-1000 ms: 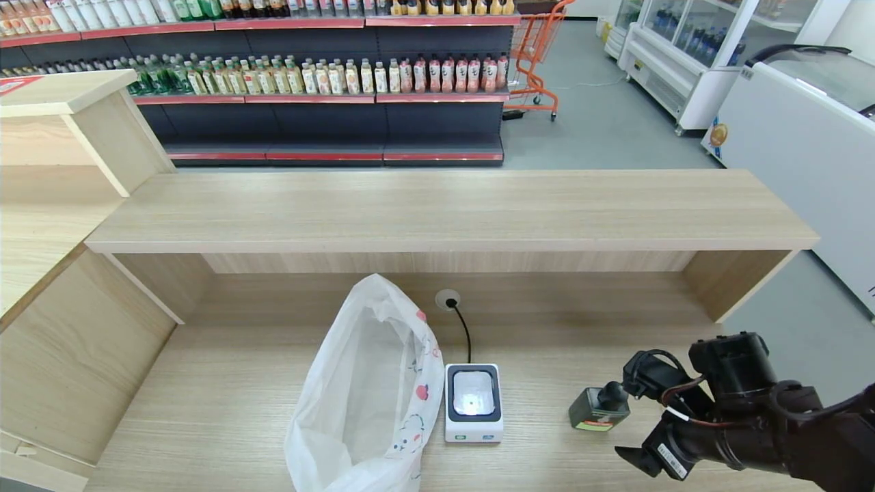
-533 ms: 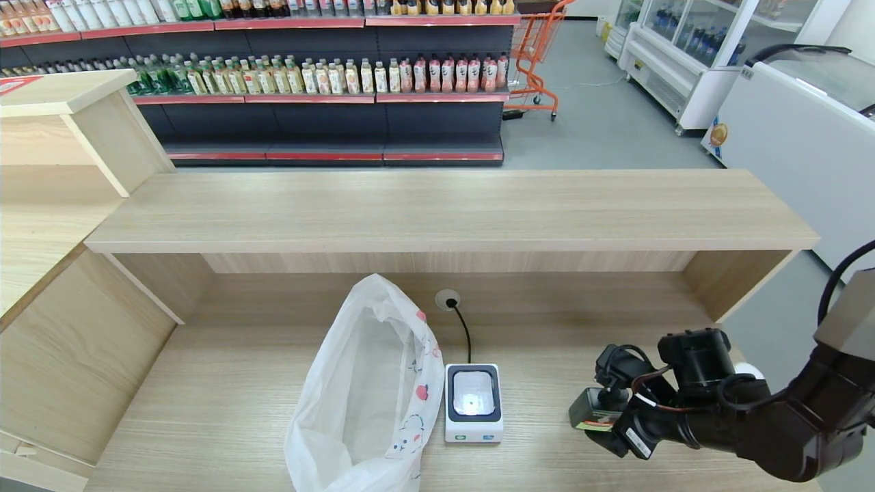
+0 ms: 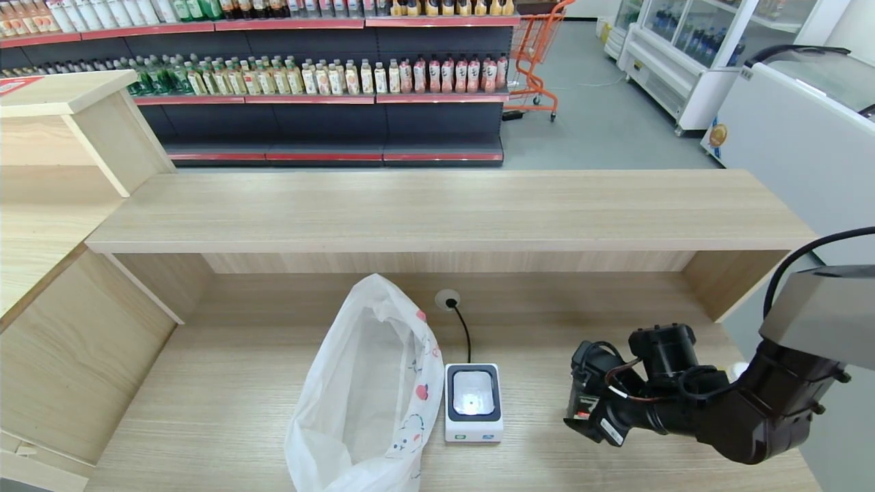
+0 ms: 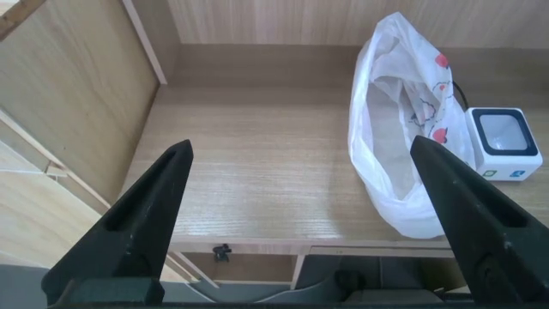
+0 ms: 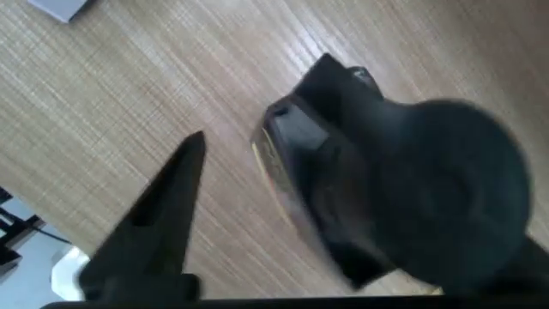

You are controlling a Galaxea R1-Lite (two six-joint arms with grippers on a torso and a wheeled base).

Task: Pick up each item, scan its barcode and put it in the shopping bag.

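Lower worktop of the light wood checkout counter (image 3: 205, 410): three items noted.

1. White thin plastic shopping bag with small red printed figures (image 3: 362, 396). It stands left of centre, slumped, with its mouth open upward. As far as its inside can be seen in the head and left wrist views, only the bag's own white film shows.

2. White box-shaped barcode scanner with a dark glass window (image 3: 473, 402). It sits flat just beside the bag on its right; whether the two touch cannot be told. A black cable (image 3: 465, 335) runs from its far edge to a round grey grommet (image 3: 448, 298) at the back of the worktop.

3. Small dark bottle with a large black rounded cap (image 5: 317, 172). It rests on the worktop well to the right of the scanner, outside the bag, and is largely covered by the arm in the head view.

Right gripper (image 3: 580, 408): low over the worktop at the bottle. Its jaws are apart; the right wrist view shows bare wood between one dark finger (image 5: 163, 223) and the bottle, so no grip is made.

Left gripper (image 4: 300, 227): raised in front of the near edge of the worktop, well apart from the bag. Its jaws are spread wide and carry nothing.
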